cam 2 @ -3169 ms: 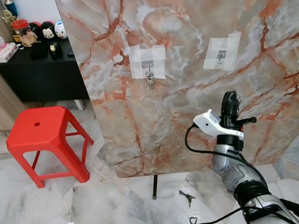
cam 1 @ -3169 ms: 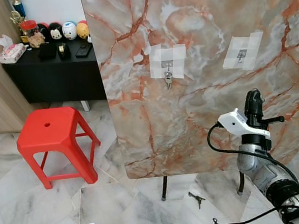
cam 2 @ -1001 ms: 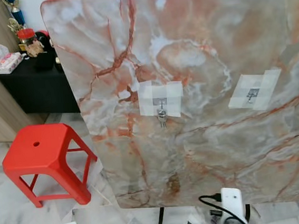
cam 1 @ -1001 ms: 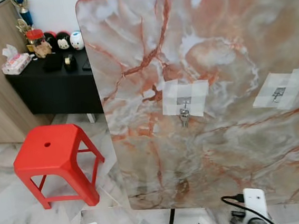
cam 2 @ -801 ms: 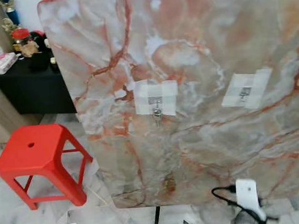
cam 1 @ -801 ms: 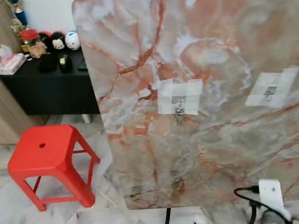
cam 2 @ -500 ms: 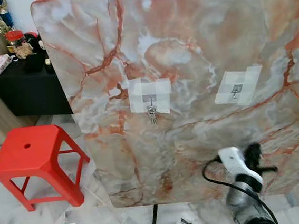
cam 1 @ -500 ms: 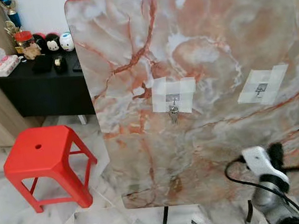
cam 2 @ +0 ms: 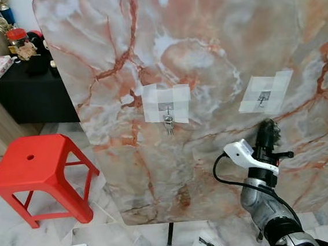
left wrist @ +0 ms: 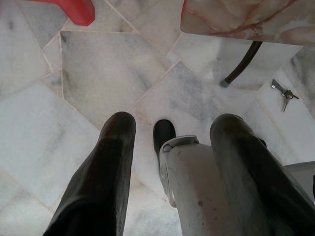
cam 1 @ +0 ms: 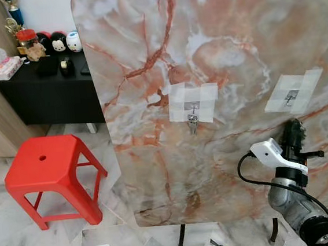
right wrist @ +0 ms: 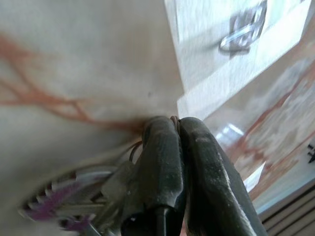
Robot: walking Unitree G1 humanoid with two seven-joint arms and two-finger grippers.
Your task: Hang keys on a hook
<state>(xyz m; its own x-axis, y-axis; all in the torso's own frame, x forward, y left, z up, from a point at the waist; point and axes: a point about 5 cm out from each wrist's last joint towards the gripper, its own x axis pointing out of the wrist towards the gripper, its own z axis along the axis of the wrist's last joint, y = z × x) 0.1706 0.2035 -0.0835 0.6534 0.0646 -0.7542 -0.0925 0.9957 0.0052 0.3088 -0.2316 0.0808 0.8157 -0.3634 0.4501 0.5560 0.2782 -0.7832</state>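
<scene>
Right gripper [right wrist: 174,129]: I am clenching the keys [right wrist: 74,206], pointing up below the taped hook [right wrist: 241,30].
Left gripper [left wrist: 172,142]: hanging released.

Three taped hooks on one upright marble panel [cam 1: 215,54]: the left hook, the middle hook and the right hook [cam 1: 291,94]. Three sets of keys: one on the left hook [cam 1: 192,122], one on the floor [left wrist: 284,91], one in the right pincer [right wrist: 177,129], closed on its ring [right wrist: 74,204]. One red stool [cam 1: 49,169]. One black counter [cam 1: 51,93]. Two pincers: right, and left pincer [left wrist: 172,142], fingers apart.
</scene>
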